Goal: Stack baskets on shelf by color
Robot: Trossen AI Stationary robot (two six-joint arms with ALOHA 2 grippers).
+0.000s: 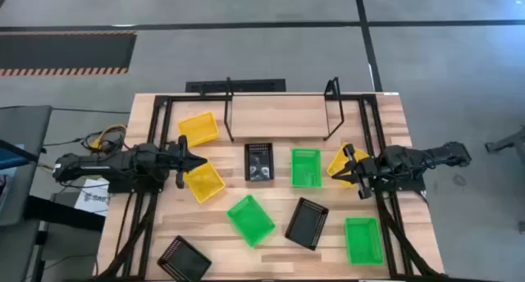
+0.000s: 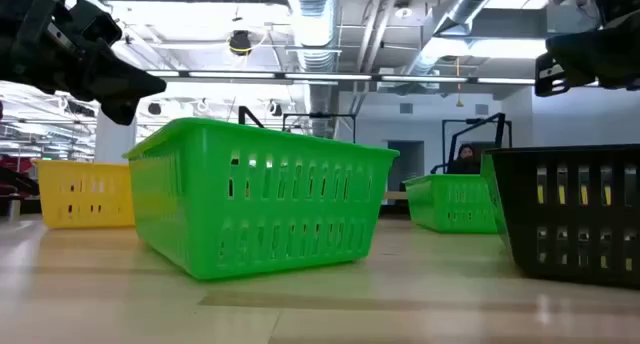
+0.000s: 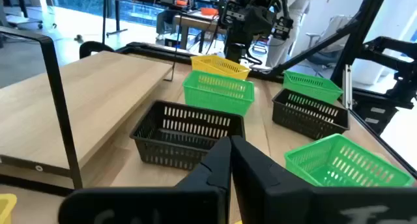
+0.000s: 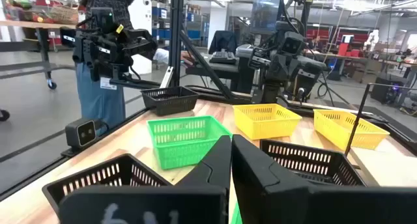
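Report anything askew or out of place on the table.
The shelf holds no baskets. All nine lie scattered on the tabletop, several turned at angles, such as a green basket and a black basket in the middle. One yellow basket sits partly under the right gripper.

Robotics lab: exposed ducts (image 2: 470,14), workbenches (image 4: 39,19).

On the table lie nine baskets: three yellow baskets (image 1: 198,128) (image 1: 203,182) (image 1: 340,161), three green baskets (image 1: 306,167) (image 1: 250,220) (image 1: 363,240), and three black baskets (image 1: 259,162) (image 1: 307,223) (image 1: 183,259). There is one shelf (image 1: 279,115), at twelve o'clock, bare. Two arms reach in, from nine and three o'clock.
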